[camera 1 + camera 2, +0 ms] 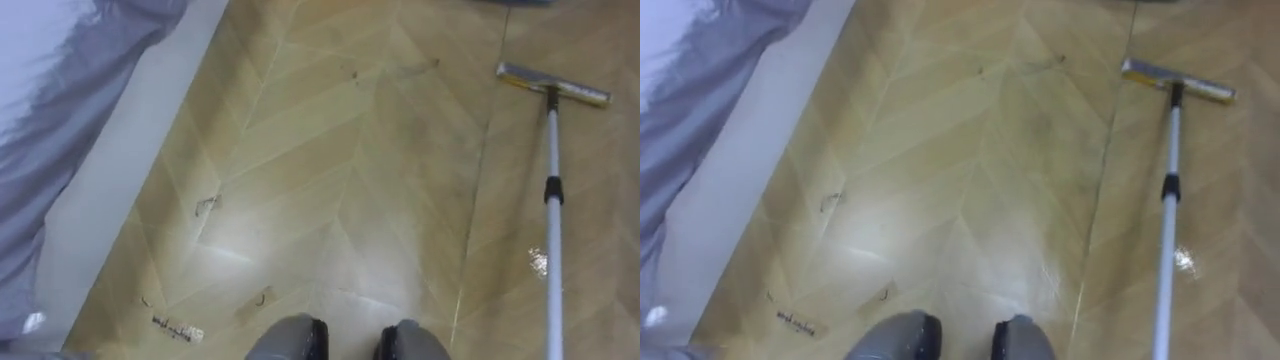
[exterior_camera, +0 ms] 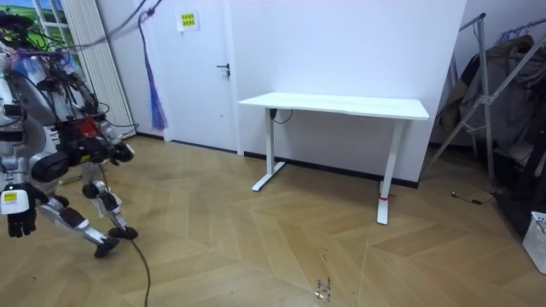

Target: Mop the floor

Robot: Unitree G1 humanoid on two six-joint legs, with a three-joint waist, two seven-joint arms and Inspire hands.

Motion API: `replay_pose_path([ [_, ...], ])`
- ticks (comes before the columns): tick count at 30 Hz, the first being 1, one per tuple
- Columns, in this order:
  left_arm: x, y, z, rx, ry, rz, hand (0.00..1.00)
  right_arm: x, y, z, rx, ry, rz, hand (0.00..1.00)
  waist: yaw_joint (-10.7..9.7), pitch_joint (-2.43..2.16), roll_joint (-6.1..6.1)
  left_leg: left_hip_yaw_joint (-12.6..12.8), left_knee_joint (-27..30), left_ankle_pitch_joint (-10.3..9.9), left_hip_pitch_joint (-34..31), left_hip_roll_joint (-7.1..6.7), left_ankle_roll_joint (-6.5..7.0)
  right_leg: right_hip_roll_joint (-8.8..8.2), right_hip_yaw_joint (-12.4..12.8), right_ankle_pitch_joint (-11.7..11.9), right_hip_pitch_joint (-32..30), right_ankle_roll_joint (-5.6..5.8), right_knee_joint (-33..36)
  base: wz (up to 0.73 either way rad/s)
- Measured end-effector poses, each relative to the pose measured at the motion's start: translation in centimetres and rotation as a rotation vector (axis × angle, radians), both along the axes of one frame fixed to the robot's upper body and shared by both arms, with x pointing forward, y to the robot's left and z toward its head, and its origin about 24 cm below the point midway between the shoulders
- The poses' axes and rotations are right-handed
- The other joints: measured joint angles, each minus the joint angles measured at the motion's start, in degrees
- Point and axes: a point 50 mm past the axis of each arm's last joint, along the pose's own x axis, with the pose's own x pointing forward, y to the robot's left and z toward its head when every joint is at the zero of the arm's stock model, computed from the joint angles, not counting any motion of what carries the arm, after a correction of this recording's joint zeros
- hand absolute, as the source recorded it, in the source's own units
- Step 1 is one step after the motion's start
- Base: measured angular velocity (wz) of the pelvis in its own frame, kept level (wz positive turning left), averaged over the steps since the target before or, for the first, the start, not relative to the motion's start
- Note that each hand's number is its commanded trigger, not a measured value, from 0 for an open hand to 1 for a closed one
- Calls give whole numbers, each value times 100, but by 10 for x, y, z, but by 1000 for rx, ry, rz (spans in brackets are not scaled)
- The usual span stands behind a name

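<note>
The floor ahead is found open across its middle. The right side is narrowed by the mop laid flat along it; the left is closed off by a grey-draped white ledge. A tabletop is noted well apart.

Home-like rm: white desk, door, clothes rack, wood floor.

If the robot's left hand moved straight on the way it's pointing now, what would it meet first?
Most likely the wooden floor: the left hand hangs pointing down, with nothing seen beneath it, though depth is unclear.
</note>
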Motion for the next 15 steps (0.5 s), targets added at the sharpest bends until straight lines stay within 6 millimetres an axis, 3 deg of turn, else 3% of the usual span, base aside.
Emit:
replay_pose_path([
  [1, -2, 7, 2, 20, -4, -8, 0, 18, 2, 6, 18, -61, 0, 100, 34, 2, -98, -30, -618, -193, -195, 60, 44, 10, -1, -67, 69, 12, -4, 7],
  [2, -5, 10, 3, 27, -4, -10, 0, 25, 4, 8, 27, -86, 6, 100, 52, 2, -139, -75, -1065, -194, -252, 75, 34, 13, -2, -102, 134, 26, -24, 0],
  [3, -8, 11, 4, 30, -1, -29, 0, 30, 5, 10, 40, -113, 3, 100, 161, -2, -157, -138, -1964, -147, -262, 159, -5, 52, -15, -158, 334, 87, -127, -10],
  [4, -12, 11, 3, 22, 6, -41, 0, 27, 6, 8, 55, -108, -7, 100, 194, -13, -125, -191, -2601, 73, -193, 226, 57, 28, -54, -277, 605, 113, -204, -10],
  [5, -15, 11, 3, 15, 13, -40, 0, 21, 7, 5, 65, -97, -10, 100, 191, -20, -127, -162, -2668, 192, -155, 219, 100, -15, -71, -354, 752, 147, -246, 10],
  [6, -16, 10, 3, 3, 16, -48, 0, 5, 7, -2, 81, -64, -21, 100, 167, -67, -122, -74, -2657, 144, 19, 205, 229, -109, -123, -484, 999, 243, -394, 32],
  [7, -12, 9, 2, -11, 5, -62, 0, -12, 5, -7, 84, -28, -36, 100, 108, -58, -105, 34, -2671, 25, 178, 190, 425, -192, -182, -501, 1258, 354, -589, 39],
  [8, -10, 8, 2, -14, 0, -74, 0, -22, 4, -9, 83, -9, -45, 100, 82, -63, -96, 41, -2674, -27, 247, 134, 512, -252, -204, -494, 1354, 380, -614, 40],
  [9, -1, 7, 3, -16, -17, -95, 0, -42, 1, -14, 77, 37, -63, 100, 46, -58, -86, 35, -2653, -107, 394, -31, 659, -352, -211, -364, 1367, 506, -286, 41],
  [10, 8, 4, 3, -8, -35, -125, 0, -63, -3, -16, 68, 91, -81, 100, -38, -54, -4, 21, -2631, -258, 553, -195, 770, -460, -127, 2, 1258, 598, 259, 43],
  [11, 13, 2, 3, -8, -45, -136, 0, -75, -4, -18, 61, 121, -90, 100, -93, -65, 47, 3, -2633, -322, 615, -257, 823, -455, -21, 264, 1162, 634, 516, 51],
  [12, 23, -2, 4, -7, -78, -161, 0, -98, -5, -20, 51, 180, -108, 100, -184, -136, 173, -76, -2646, -382, 668, -370, 923, -424, 129, 696, 914, 692, 953, 37],
  [13, 28, -4, 4, -4, -95, -171, 0, -107, -4, -21, 51, 202, -115, 100, -196, -144, 224, -85, -2658, -421, 691, -399, 954, -416, 157, 761, 781, 712, 1090, 32],
  [15, 42, -10, 6, -5, -142, -196, 0, -136, 6, -27, 54, 275, -134, 100, -323, -121, 450, -195, -2735, -552, 826, -486, 1007, -290, 296, 750, 141, 710, 1214, 21],
])
